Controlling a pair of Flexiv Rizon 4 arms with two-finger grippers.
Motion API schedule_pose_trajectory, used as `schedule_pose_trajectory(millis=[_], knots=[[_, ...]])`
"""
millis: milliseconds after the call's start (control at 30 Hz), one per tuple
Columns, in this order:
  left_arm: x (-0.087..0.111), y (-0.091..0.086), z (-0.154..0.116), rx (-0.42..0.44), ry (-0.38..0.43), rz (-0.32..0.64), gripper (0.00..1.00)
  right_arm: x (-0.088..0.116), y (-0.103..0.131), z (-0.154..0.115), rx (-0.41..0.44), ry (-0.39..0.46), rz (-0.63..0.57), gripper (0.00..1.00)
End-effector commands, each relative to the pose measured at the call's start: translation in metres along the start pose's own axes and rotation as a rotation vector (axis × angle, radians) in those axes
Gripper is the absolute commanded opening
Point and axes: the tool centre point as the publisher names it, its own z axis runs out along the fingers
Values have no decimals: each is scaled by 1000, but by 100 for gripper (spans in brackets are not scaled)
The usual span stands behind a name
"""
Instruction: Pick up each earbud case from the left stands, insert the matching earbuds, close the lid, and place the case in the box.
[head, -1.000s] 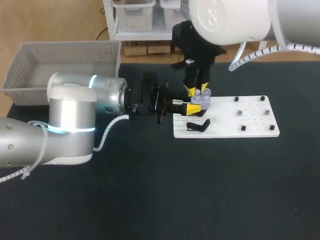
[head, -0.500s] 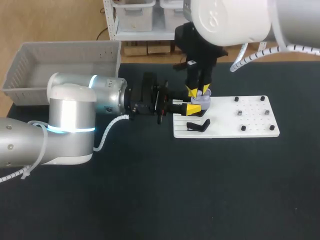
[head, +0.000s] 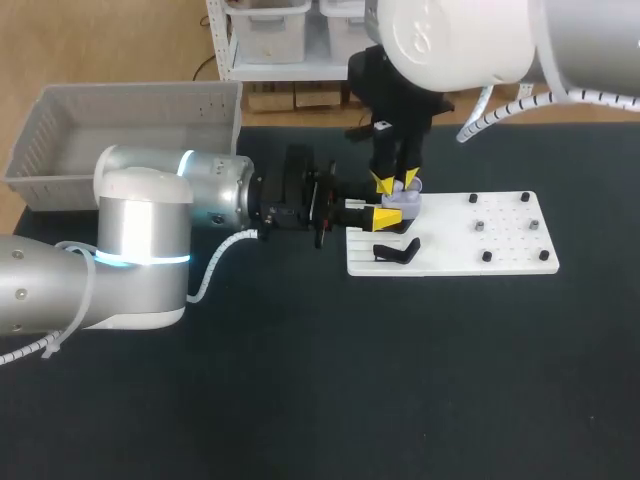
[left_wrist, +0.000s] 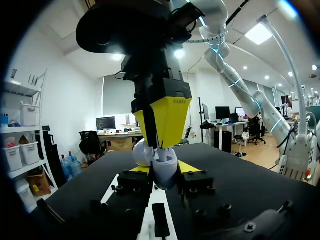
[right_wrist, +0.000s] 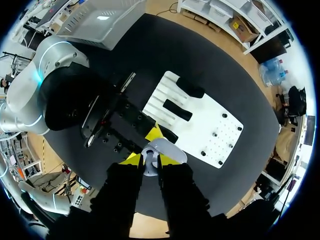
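The left gripper (head: 383, 218) is closed from both sides on the pale lilac earbud case (left_wrist: 165, 172), which it holds with its lid open just above the far-left part of the white pegged board (head: 500, 255) on the black bench (head: 300, 400). The right gripper (right_wrist: 150, 159) comes down from above, its fingers nearly together and pinching a small white earbud (right_wrist: 149, 167) at the case's open mouth.

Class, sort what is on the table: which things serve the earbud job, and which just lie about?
In the job: case, earbud, box, left gripper, right gripper, board, black stand.
Lying idle: pegs on the board's right.
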Motion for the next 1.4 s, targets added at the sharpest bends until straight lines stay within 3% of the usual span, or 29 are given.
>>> schedule_pose_trajectory(millis=[33,1167,1267,1300,1400], knots=[[-1,-1,1,-3,0,2,0,-3,-2,2,0,4,-2,0],[-1,-1,1,-3,0,2,0,-6,1,7,17,23,-9,0],[-1,-1,1,-3,0,2,0,-5,1,5,19,16,-2,47],[-1,-1,1,-3,0,2,0,-4,1,4,18,14,-1,55],[-1,-1,1,-3,0,2,0,-2,2,0,17,7,1,94]])
